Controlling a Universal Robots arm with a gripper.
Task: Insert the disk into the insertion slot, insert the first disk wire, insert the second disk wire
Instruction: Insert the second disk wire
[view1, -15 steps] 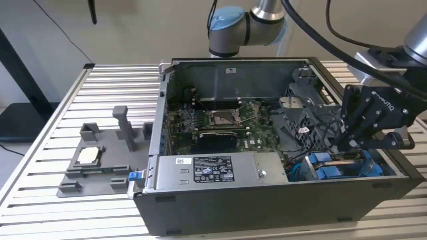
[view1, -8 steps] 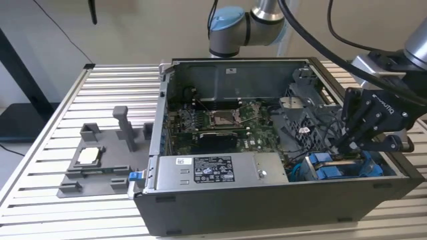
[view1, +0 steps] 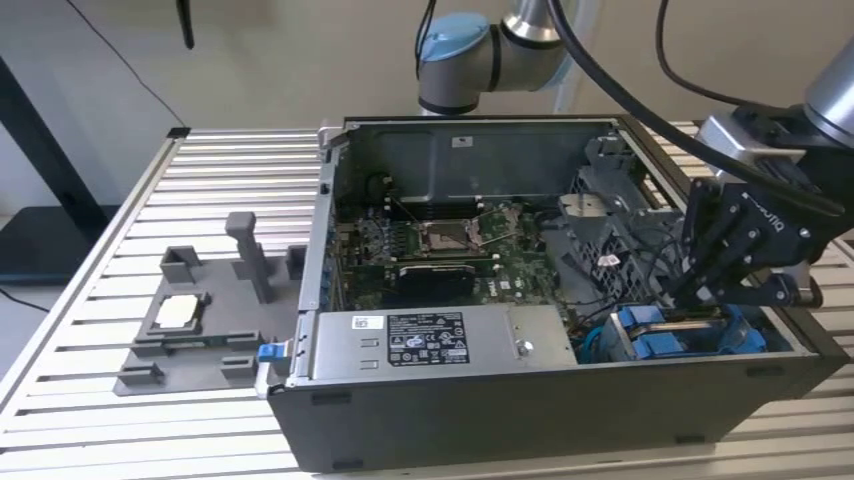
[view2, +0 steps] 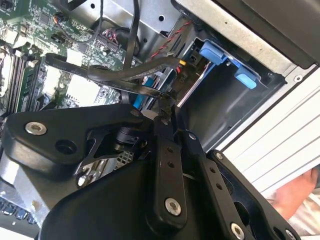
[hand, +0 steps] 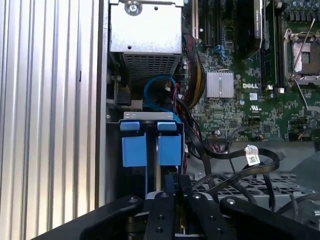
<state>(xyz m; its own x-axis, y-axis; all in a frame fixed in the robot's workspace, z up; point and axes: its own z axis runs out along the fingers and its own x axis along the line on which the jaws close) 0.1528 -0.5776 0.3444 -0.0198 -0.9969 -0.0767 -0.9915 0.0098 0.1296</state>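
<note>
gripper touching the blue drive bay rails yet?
Cannot tell. In the exterior view the gripper sits right above the blue rails of the insertion slot, overlapping them. In the first wrist view its linkage hides the fingertips, so neither contact nor gap shows.

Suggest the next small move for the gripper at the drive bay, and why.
Probably a short, slow push straight toward the bay. The gripper hangs just over the blue-tabbed disk, which sits inside the insertion slot, and a black wire runs to its tip in the second wrist view. Whether it grips that wire I cannot tell, so keep the step small.
</note>
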